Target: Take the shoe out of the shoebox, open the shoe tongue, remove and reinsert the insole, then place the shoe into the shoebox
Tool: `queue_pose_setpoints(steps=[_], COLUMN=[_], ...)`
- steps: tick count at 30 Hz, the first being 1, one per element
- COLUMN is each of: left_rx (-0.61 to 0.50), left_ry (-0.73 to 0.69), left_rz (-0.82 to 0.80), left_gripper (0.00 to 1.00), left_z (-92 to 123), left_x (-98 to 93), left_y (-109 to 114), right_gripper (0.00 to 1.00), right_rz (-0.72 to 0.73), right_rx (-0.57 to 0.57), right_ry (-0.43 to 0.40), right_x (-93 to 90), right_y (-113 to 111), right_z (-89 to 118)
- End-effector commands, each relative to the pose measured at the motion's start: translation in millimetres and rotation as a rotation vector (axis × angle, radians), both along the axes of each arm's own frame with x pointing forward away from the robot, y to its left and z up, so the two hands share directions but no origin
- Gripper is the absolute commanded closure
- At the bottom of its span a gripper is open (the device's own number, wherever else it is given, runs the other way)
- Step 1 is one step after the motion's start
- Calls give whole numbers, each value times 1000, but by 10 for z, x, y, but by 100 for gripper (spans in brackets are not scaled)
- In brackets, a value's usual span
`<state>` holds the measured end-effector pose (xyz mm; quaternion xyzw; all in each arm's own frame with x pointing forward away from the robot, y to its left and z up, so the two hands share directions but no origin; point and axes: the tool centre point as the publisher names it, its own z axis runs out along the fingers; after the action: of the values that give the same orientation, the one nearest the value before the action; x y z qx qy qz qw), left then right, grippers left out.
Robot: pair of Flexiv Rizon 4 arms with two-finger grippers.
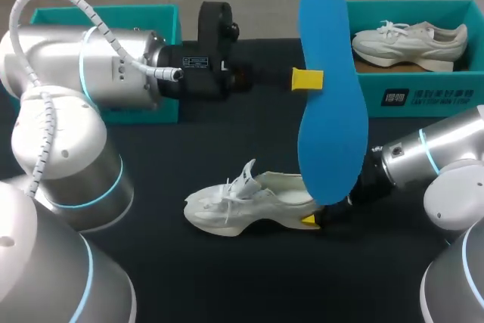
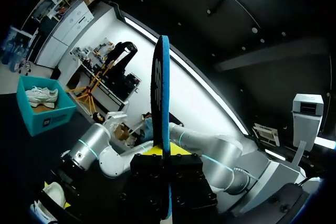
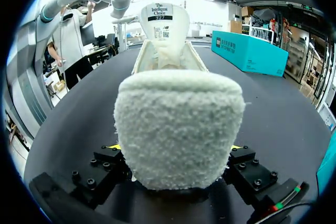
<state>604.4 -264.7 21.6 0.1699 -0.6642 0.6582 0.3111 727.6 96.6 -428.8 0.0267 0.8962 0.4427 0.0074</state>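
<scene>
My left gripper (image 1: 306, 79) is shut on a blue insole (image 1: 329, 111) and holds it upright, high above the table's middle. In the left wrist view the insole (image 2: 160, 103) stands edge-on between the fingers of the left gripper (image 2: 164, 153). A white shoe (image 1: 242, 206) lies on the black table, toe to the left. My right gripper (image 1: 310, 221) grips its heel from both sides. In the right wrist view the fuzzy heel (image 3: 178, 124) fills the space between the fingers of the right gripper (image 3: 176, 148), and the tongue (image 3: 164, 22) stands up beyond it.
A teal shoebox (image 1: 423, 92) at the back right holds a second white shoe (image 1: 408, 41). Another teal box (image 1: 106, 17) sits at the back left behind my left arm. The shoebox with the shoe shows in the left wrist view.
</scene>
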Motion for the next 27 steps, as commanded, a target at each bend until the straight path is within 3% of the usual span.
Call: queue_pose_setpoints(steps=[1,8,16,27], left_rx=[23,1,1,-4], left_ry=[-35,-65,-30,-29], left_rz=[-93,-108,-129,-120], left_gripper=[100,100,100,100], left_z=[83,176,136,105], left_x=[48,-33,-163,-182], left_y=[151,251,274,304], right_gripper=[100,100,100,100], right_rz=[-1,-1,-1,-1], right_rx=[-4,-4,-4,-4], right_ry=[0,0,0,0], right_x=[-5,-5,-5,-5], right_y=[7,7,7,7], right_z=[-10,-10,-10,-10])
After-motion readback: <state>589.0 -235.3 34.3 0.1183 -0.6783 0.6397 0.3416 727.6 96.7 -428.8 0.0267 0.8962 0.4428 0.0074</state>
